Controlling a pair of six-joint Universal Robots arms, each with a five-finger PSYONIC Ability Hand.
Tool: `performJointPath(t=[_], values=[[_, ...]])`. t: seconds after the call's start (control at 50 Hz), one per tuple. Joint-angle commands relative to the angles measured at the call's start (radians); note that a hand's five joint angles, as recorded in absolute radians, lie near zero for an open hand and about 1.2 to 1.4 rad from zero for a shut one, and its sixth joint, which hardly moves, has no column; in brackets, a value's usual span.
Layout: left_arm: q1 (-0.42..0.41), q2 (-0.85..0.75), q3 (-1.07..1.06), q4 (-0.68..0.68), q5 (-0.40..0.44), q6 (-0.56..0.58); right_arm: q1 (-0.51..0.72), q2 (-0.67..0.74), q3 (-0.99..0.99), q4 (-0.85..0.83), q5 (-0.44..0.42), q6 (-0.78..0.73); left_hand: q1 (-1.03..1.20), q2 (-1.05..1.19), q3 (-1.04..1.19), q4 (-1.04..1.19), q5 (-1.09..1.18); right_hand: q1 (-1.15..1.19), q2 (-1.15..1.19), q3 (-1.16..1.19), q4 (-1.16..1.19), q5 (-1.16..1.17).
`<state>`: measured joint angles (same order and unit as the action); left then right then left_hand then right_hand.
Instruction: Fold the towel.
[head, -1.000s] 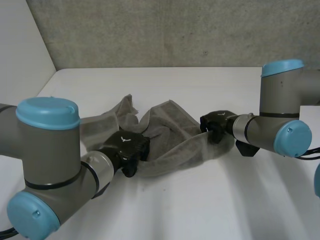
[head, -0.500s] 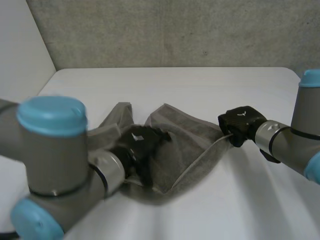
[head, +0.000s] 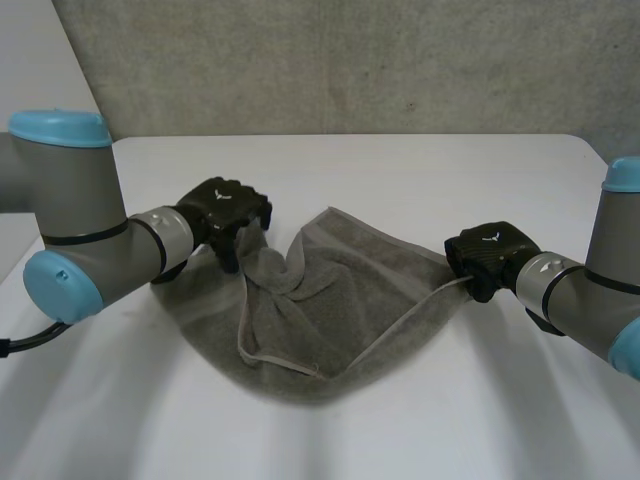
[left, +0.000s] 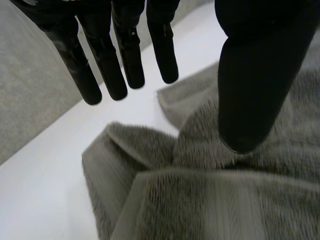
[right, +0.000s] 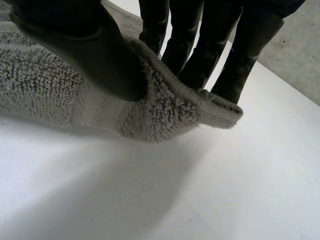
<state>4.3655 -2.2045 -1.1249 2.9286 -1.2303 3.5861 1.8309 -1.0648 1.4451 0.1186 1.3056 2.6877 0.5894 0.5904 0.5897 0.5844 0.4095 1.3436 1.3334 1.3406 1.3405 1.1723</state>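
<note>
— What's the right hand (head: 487, 252) up to?

— Pinching. Its thumb (right: 85, 45) presses a hemmed corner of the towel (head: 330, 320) against the fingers (right: 192, 35), which run straight down behind the cloth. That's the towel's right corner.

— And the left hand (head: 226, 208)?

— Spread open. The fingers (left: 106, 60) hang straight, side by side and well apart from the thumb (left: 247, 90), with nothing caught between them. The thumb's tip sits right at a bunched hump of cloth. Whether it actually touches, I can't tell from here.

— Which part of the towel is that?

— The far left corner, where it's crumpled into soft folds just under the hand.

— So where does the towel lie overall?

— It's grey terry on the white table (head: 400, 170), about in the middle, strung between the two hands. It isn't flat. The near side bulges in a rounded curve, and a flap with a pale hem lies doubled over the middle. One edge runs straight from the right hand's pinch down to the near middle.

— And the arms?

— The left arm (head: 80, 230) reaches in from the left and the right arm (head: 590, 310) from the right. A rough grey wall (head: 350, 60) stands beyond the table's far edge.
</note>
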Motion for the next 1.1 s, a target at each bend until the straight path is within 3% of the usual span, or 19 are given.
performJointPath(t=[0.02, 0.14, 0.36, 0.8, 0.86, 0.9, 0.96, 1.0, 1.1], values=[[0.032, -0.001, -0.059, -0.006, -0.003, 0.054, -0.01, 0.002, 0.006, -0.033, 0.001, 0.0, 0.267, 0.266, 0.267, 0.272, 0.272, 0.053, 0.063, 0.056, 0.056, 0.049], [0.075, -0.004, -0.084, -0.002, 0.003, 0.056, -0.015, 0.006, 0.006, -0.037, 0.001, -0.002, 0.226, 0.225, 0.226, 0.231, 0.232, 0.053, 0.063, 0.056, 0.056, 0.049], [0.077, -0.037, -0.084, 0.041, 0.002, 0.056, -0.013, 0.013, 0.012, -0.039, 0.001, -0.002, 0.073, 0.072, 0.073, 0.078, 0.079, 0.053, 0.063, 0.056, 0.056, 0.049], [0.077, -0.109, -0.069, 0.052, 0.002, 0.057, -0.013, 0.029, 0.018, -0.045, 0.001, -0.029, 0.103, 0.102, 0.102, 0.108, 0.108, 0.053, 0.063, 0.056, 0.056, 0.049], [0.077, -0.11, -0.067, 0.053, 0.002, 0.056, -0.013, 0.029, 0.018, -0.045, 0.001, -0.031, 0.176, 0.175, 0.176, 0.181, 0.181, 0.053, 0.063, 0.056, 0.056, 0.049], [0.077, -0.11, -0.07, 0.066, 0.0, 0.056, -0.013, 0.032, 0.018, -0.045, 0.001, -0.031, 0.404, 0.403, 0.404, 0.409, 0.409, 0.053, 0.063, 0.056, 0.056, 0.049], [0.077, -0.109, -0.075, 0.076, -0.001, 0.056, -0.013, 0.032, 0.017, -0.045, 0.001, -0.031, 0.52, 0.519, 0.519, 0.525, 0.525, 0.053, 0.063, 0.056, 0.056, 0.049], [0.078, -0.096, -0.082, 0.092, -0.001, 0.054, -0.013, 0.031, 0.015, -0.043, 0.003, -0.031, 0.805, 0.804, 0.805, 0.81, 0.811, 0.053, 0.063, 0.056, 0.056, 0.049], [0.088, -0.045, -0.09, 0.087, -0.005, 0.039, -0.016, 0.017, 0.0, -0.039, 0.008, -0.029, 0.807, 0.806, 0.807, 0.812, 0.812, 0.053, 0.063, 0.056, 0.056, 0.049]])
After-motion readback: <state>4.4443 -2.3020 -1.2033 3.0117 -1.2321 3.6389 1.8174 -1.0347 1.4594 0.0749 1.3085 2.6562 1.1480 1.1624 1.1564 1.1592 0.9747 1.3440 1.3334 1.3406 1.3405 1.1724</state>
